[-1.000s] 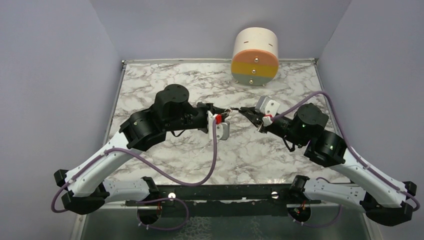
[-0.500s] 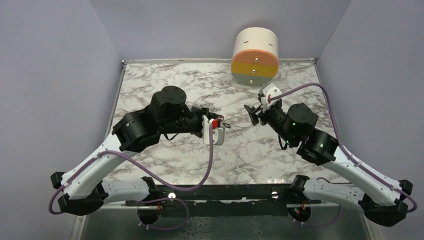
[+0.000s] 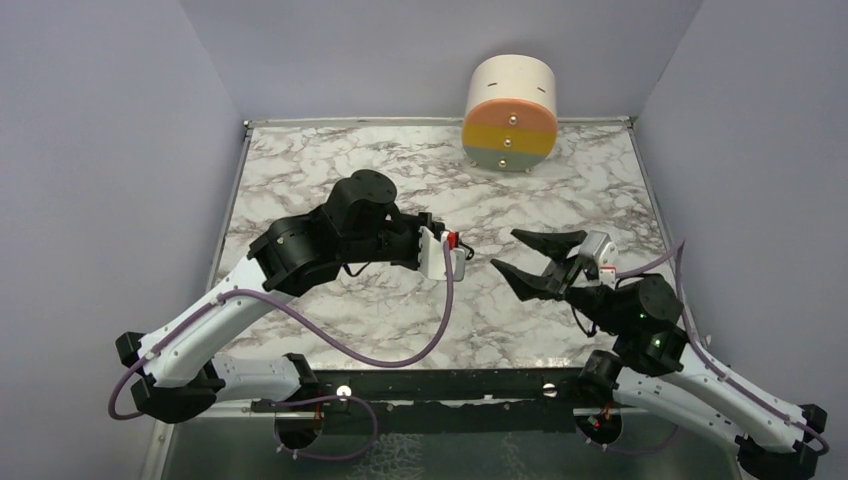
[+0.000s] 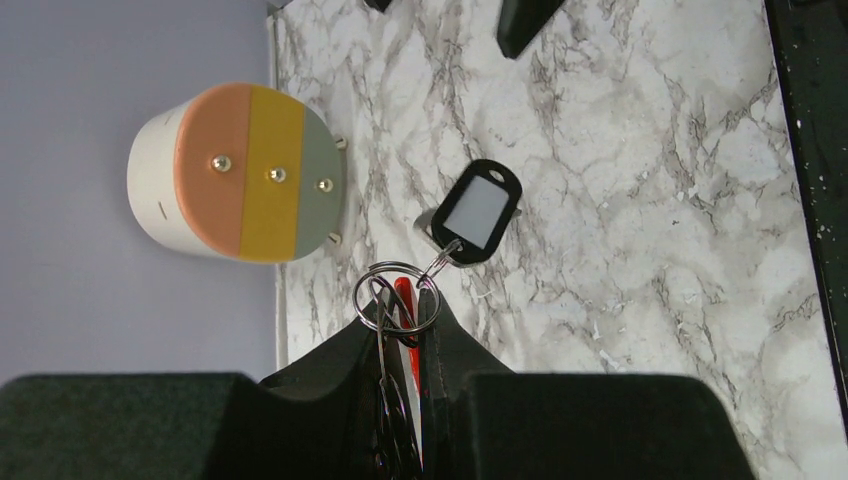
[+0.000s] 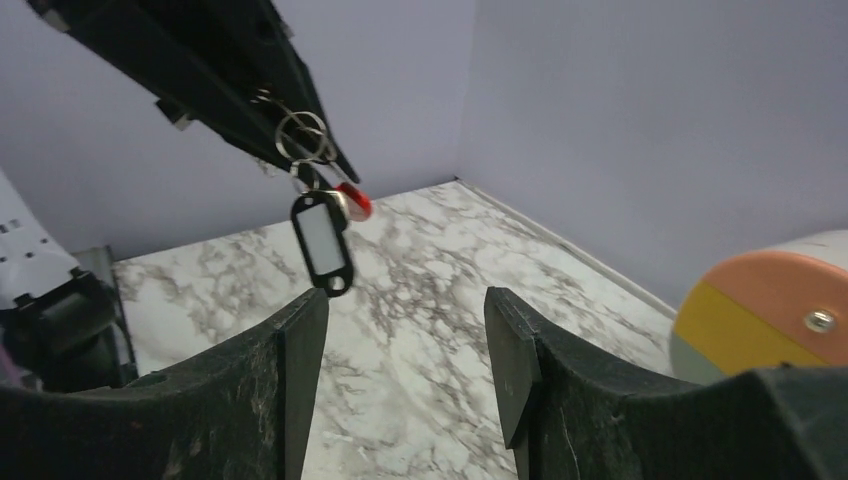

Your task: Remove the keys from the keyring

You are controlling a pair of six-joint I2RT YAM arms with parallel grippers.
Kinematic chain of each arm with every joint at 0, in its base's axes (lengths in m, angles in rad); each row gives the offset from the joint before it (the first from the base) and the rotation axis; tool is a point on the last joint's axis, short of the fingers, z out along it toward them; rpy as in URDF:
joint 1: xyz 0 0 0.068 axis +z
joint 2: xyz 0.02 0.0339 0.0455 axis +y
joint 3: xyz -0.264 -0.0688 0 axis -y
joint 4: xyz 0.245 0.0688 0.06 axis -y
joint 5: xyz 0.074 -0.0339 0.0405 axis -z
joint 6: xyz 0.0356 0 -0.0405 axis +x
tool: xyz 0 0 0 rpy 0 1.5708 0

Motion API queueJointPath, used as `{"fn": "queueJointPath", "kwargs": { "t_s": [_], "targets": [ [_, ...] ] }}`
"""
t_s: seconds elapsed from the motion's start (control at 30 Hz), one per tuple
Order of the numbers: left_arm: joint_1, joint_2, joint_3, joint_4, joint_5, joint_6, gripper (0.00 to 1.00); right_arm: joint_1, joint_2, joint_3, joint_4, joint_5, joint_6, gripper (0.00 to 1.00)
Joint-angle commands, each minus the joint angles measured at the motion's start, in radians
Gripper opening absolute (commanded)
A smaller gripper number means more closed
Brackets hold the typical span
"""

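Right arm has drawn back from the middle of the desk toward its near right edge and its jaws have sprung apart, while the left arm has carried its load a little further toward the centre.

The keyring (image 4: 396, 297) is pinched in the left pincer (image 4: 400, 312), whose fingers are closed on it. The thin wire ring stands clear beyond the fingertips, and a red piece (image 4: 403, 300), key head or clip I cannot tell, is wedged in the grip behind it. A black tag (image 4: 478, 212) with a pale window hangs from the ring by a small link. The keys themselves I cannot pick out in the bunch.

Seen from the right wrist, the keyring (image 5: 303, 133) lies ahead, up and to the left of the gap of the right pincer (image 5: 405, 300). The tag (image 5: 322, 243) dangles straight down, so the bunch's long axis is roughly vertical, held in the air above the desk (image 3: 330, 160). From above, the right pincer (image 3: 522, 258) is wide open, empty, and points at the left pincer (image 3: 455, 243) with a clear gap between them. As the free arm, it looks the one to reach in.

Marbled desk lies bare beneath the bunch. A striped drum (image 3: 510, 112) sits well apart at the far edge, against plain lilac walls.
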Motion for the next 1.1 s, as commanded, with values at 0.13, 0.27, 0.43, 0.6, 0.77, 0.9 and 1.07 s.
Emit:
{"fn": "queueJointPath", "kwargs": {
  "t_s": [0.13,0.27,0.43,0.6,0.77,0.9,1.07],
  "targets": [
    [-0.005,-0.014,-0.001,0.032,-0.014,-0.011,0.00,0.003,0.084,-0.117,0.347,-0.310,0.079,0.57],
    [-0.007,-0.033,-0.024,0.055,0.008,-0.012,0.00,0.003,0.125,-0.133,0.411,-0.340,0.074,0.53],
    [-0.006,-0.022,-0.030,0.062,0.004,-0.017,0.00,0.003,0.166,-0.130,0.467,-0.345,0.040,0.46],
    [-0.006,-0.015,-0.036,0.078,0.008,-0.020,0.00,0.004,0.221,-0.125,0.527,-0.314,0.019,0.06],
    [-0.006,-0.016,-0.047,0.114,-0.013,-0.039,0.00,0.014,0.284,-0.106,0.545,-0.303,-0.003,0.14],
    [-0.007,-0.021,-0.056,0.133,-0.005,-0.041,0.00,0.056,0.326,-0.086,0.557,-0.236,-0.051,0.23],
    [-0.006,-0.022,-0.068,0.140,-0.013,-0.042,0.00,0.120,0.349,-0.064,0.564,-0.150,-0.125,0.23]
  ]
}}
